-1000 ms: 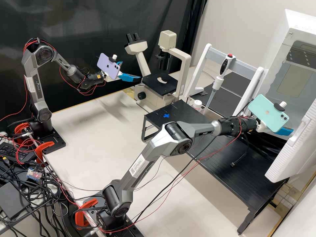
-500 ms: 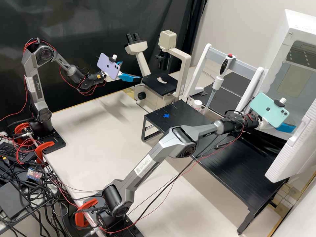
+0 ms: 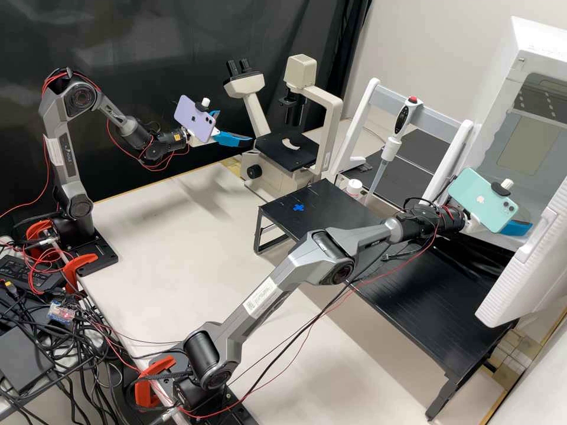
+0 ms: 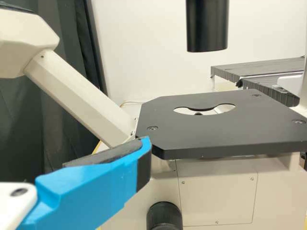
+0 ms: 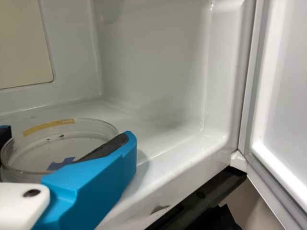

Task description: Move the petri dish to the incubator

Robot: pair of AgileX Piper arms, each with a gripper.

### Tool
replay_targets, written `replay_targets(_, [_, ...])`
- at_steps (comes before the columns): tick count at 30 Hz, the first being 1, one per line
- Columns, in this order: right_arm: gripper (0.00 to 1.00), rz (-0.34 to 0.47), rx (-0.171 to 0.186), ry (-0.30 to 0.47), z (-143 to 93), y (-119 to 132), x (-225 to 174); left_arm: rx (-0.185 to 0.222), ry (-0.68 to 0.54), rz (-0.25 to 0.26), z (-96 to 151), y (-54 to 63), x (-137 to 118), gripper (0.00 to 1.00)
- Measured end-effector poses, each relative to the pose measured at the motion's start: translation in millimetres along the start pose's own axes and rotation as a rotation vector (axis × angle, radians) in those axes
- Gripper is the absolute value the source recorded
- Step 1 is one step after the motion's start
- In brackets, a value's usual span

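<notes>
Inside the incubator (image 3: 531,38), at its open front, the petri dish (image 5: 79,143) is observed, held by the right gripper (image 3: 517,229). The dish, round and clear, is seen between the two jaws, a dark pad being set against its side; a pinch on the dish is recorded. A yellow strip (image 5: 49,126) is noted along its wall, and a blue cross (image 5: 61,164) is seen at its base. Whether the dish is borne by the chamber floor (image 5: 168,140) cannot be told. The door (image 3: 520,268) is found swung open.

Near the stage (image 3: 288,147) of the microscope (image 3: 245,87), the left gripper (image 3: 235,126) is located above the pale tabletop (image 3: 171,242). Its jaws are noted as spread, with nothing held between them. A purple phone (image 3: 195,119) is mounted behind these jaws, and a green phone (image 3: 481,200) is mounted on the other arm.

On the black stand (image 3: 425,321), a blue cross-shaped mark (image 3: 299,208) is recorded at the end nearer the microscope. Beyond the stand, a pipette (image 3: 402,121) with a red top is seen upright, with a white-capped bottle (image 3: 354,188) near its tip.
</notes>
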Motion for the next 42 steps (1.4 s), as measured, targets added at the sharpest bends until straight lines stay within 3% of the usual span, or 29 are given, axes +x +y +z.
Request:
replay_targets(15, [1.0,-0.007,-0.018,-0.012,4.5,-4.0,1.9,0.0,0.0,0.0,0.0,0.0,0.0,1.0])
replay_targets(26, [1.0,-0.052,-0.078,-0.054,9.7,-6.0,-12.6,0.0,0.0,0.0,0.0,0.0,0.0,1.0])
replay_targets(31, [1.0,-0.042,-0.067,-0.053,9.9,1.1,-24.4,0.0,0.0,0.0,0.0,0.0,0.0,1.0])
replay_targets(37, [1.0,-0.037,-0.006,-0.078,22.4,9.4,-41.3,0.0,0.0,0.0,0.0,0.0,0.0,1.0])
replay_targets(42, [1.0,0.019,0.028,-0.089,33.4,22.6,-60.6,0.0,0.0,0.0,0.0,0.0,0.0,1.0])
